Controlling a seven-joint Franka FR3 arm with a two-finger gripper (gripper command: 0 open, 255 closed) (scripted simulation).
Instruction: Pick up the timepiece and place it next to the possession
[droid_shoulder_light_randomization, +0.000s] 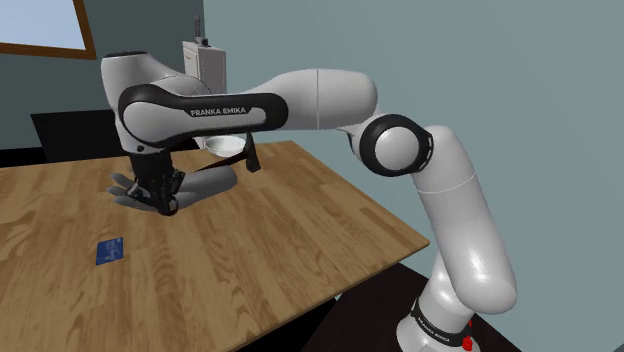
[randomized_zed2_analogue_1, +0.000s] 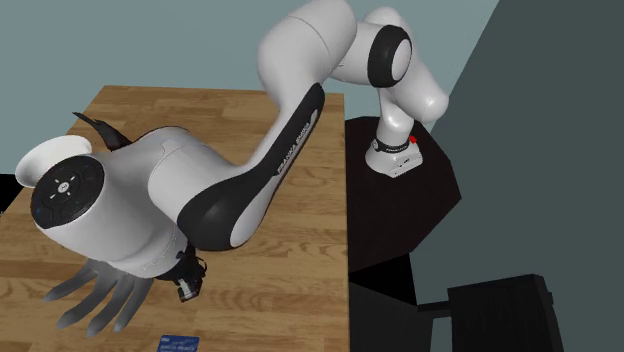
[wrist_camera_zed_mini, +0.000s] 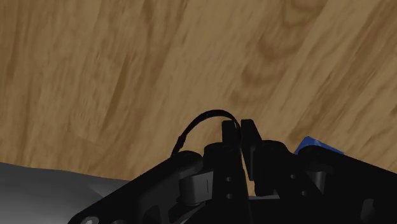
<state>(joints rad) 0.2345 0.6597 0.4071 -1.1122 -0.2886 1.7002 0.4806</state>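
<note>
Your gripper (droid_shoulder_light_randomization: 162, 203) was right down at the wooden table (droid_shoulder_light_randomization: 300, 230), with the arm folded low over it. In the wrist view the two black fingers (wrist_camera_zed_mini: 249, 130) stood drawn in narrow, with a bare slit between them. There was the timepiece (wrist_camera_zed_mini: 202, 116): all you could see of it was a thin black strap loop arching up and running into that slit. As far as the view showed, it was pinched there, just above the wood.

Tight against the gripper (randomized_zed2_analogue_1: 187, 285) lay a grey hand-shaped thing (randomized_zed2_analogue_1: 100, 295), its fingers splayed on the boards and pointing towards the second exterior view's lower left. You had the blue card (droid_shoulder_light_randomization: 110, 250) lying flat nearby, down and left of the gripper in the shoulder view and apart from the grey shape (droid_shoulder_light_randomization: 125, 188). From the wrist, a blue corner of it (wrist_camera_zed_mini: 316, 145) peeked past the gripper (wrist_camera_zed_mini: 240, 127).
</note>
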